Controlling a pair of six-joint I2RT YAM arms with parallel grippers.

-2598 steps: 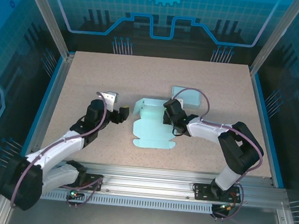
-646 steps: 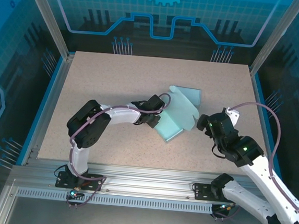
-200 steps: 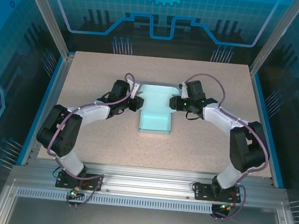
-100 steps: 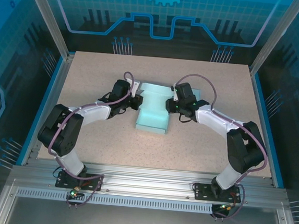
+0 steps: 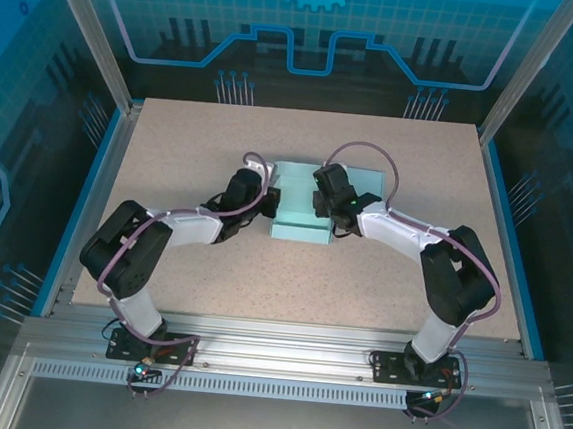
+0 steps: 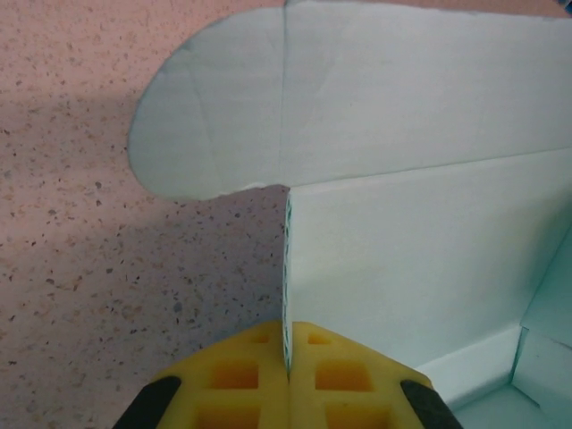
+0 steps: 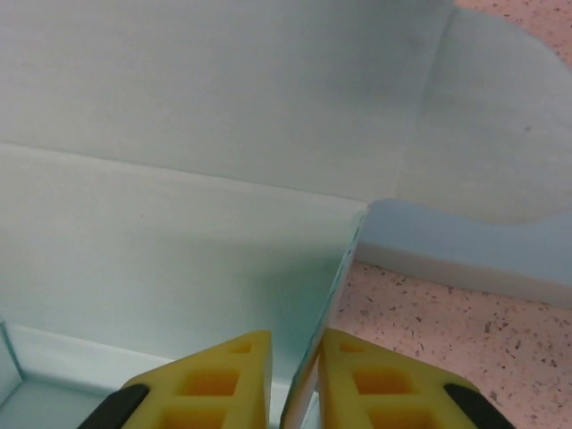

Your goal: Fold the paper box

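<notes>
We log L gripper just pinched onto paper box (image 5: 301,226) side, R gripper still part open around the other; walls up, closing flaps pending.

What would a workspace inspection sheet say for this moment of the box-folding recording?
Surface: speckled beige table.
Job's things: pale teal paper box, partly folded, side walls raised, rounded flaps spread outward.
Clutter: nothing seen.
Grippers: left gripper shut on the box's left wall; right gripper part open around its right wall.
Cables: purple cables loop along both arms.
Surroundings: aluminium frame, blue panels.
</notes>
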